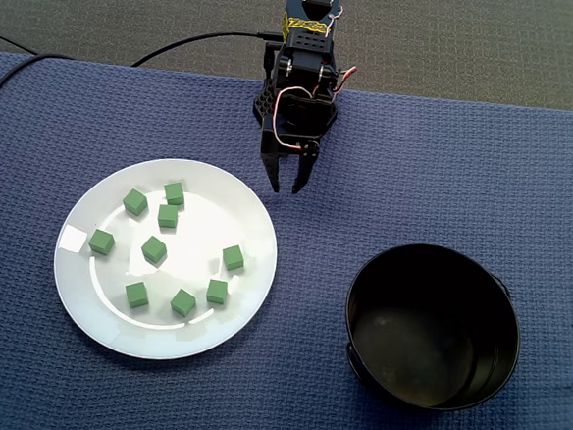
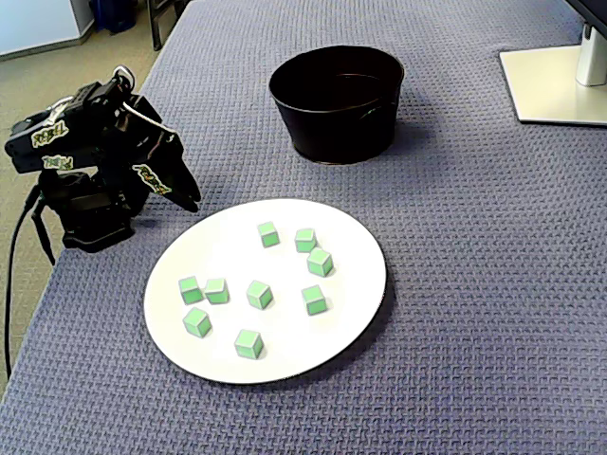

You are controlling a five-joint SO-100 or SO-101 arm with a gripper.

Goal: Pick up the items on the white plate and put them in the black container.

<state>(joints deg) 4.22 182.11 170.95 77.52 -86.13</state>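
Bearing white plate (image 1: 103,310), blue cloth (image 1: 467,169) (carpet (image 1: 456,40) beyond)

**Plate, container and arm on the table**

In a fixed view, the plate (image 1: 112,321) lies on the table (image 1: 527,153), left of the middle. Nine blocks (image 1: 153,250) sit on the plate. One is near its centre and two are toward 12 o'clock, one close behind the other. The rest ring them at 11, 9, 7, 5, 4 and 3 o'clock.

The container (image 1: 390,281) stands at the plate's 3 o'clock, apart from it. The gripper (image 1: 286,187) hangs at the plate's 2 o'clock, just beyond the rim. The arm (image 1: 301,78) is behind the gripper at 12 o'clock, by the table's far edge.

In a fixed view, a stand base (image 2: 560,85) rests on the table at the container's 3 o'clock, well apart.
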